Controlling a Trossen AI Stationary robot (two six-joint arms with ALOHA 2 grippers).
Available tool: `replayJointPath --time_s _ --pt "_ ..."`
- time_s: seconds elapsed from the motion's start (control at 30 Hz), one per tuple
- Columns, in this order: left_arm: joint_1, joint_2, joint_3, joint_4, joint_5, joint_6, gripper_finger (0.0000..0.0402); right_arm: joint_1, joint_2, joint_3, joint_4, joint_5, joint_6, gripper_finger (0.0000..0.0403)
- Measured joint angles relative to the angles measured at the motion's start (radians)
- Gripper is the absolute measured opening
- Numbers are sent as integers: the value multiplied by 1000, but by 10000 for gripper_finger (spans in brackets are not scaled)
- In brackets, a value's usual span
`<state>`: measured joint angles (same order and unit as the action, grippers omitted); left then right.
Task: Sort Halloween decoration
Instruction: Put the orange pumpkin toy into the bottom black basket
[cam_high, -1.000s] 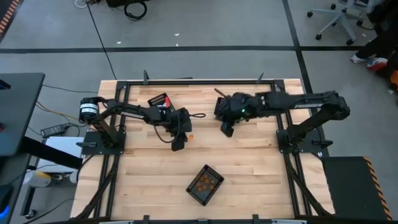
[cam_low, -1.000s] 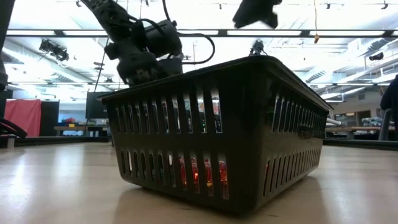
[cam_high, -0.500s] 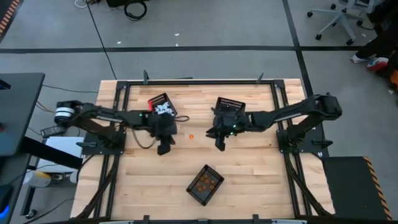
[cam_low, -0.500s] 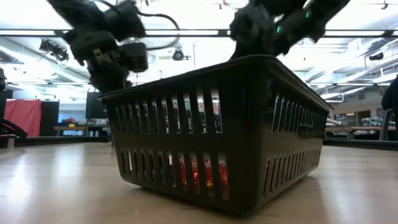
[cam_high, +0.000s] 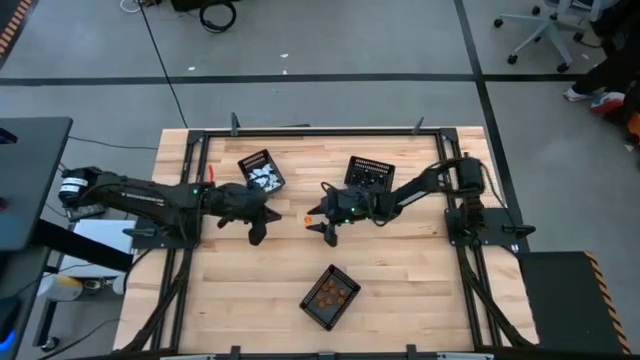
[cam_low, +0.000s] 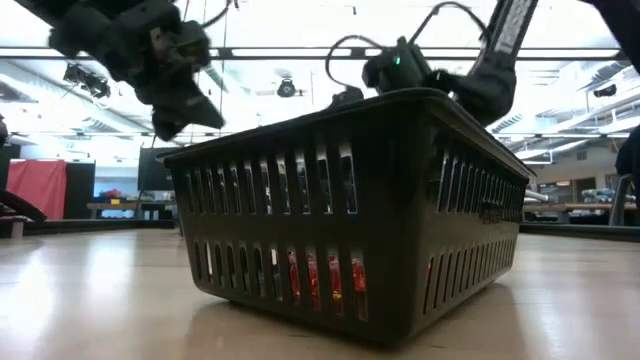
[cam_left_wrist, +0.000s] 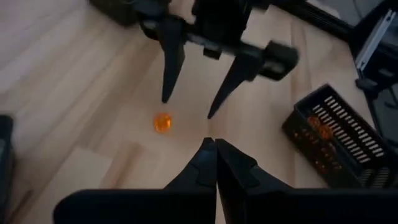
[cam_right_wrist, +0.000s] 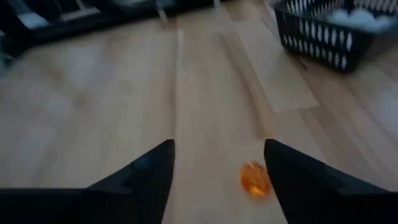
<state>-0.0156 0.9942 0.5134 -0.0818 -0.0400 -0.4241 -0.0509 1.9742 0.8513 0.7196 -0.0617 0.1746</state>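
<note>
Your right gripper (cam_right_wrist: 217, 180) is now spreading wide, empty, closing in on the orange trinket (cam_right_wrist: 255, 178). Your left gripper (cam_left_wrist: 216, 163) is now sitting pinched shut on nothing, so the right one is taking this pick

A pale wooden counter (cam_high: 400, 290) with a black frame around its edges is carrying three black mesh baskets and one loose trinket. The basket with white pieces (cam_high: 261, 173) is sitting toward the far left, and the dark-filled basket (cam_high: 369, 172) is sitting toward the far right. The basket with orange pieces (cam_high: 329, 295) is lying alone near the front, turned at an angle. A small orange trinket (cam_high: 308, 219) is resting on the bare wood between the two far baskets, touching neither.
</note>
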Motion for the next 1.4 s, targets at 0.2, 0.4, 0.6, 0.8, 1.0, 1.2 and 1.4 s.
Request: replayJointPath --time_s 0.2,0.4,0.6,0.8,1.0,1.2,1.4 --pt "-12 -66 -36 12 -64 -44 7 -4 118 10 95 32 -49 257" --pt "-12 -89 -46 12 -68 -73 7 -17 201 43 146 13 -40 235" --pt "-12 -107 -47 15 -67 -73 7 -22 209 43 142 15 -48 187" --pt "-12 -107 -47 15 -67 -75 7 -23 211 42 125 21 -53 113" --pt "-12 -107 -47 17 -67 -78 7 -23 212 42 122 25 -55 82" --pt "-12 -107 -47 15 -65 -78 7 -23 181 40 87 19 -63 80" --pt "-12 -107 -47 8 -64 -78 7 -18 134 35 46 -14 -63 80"
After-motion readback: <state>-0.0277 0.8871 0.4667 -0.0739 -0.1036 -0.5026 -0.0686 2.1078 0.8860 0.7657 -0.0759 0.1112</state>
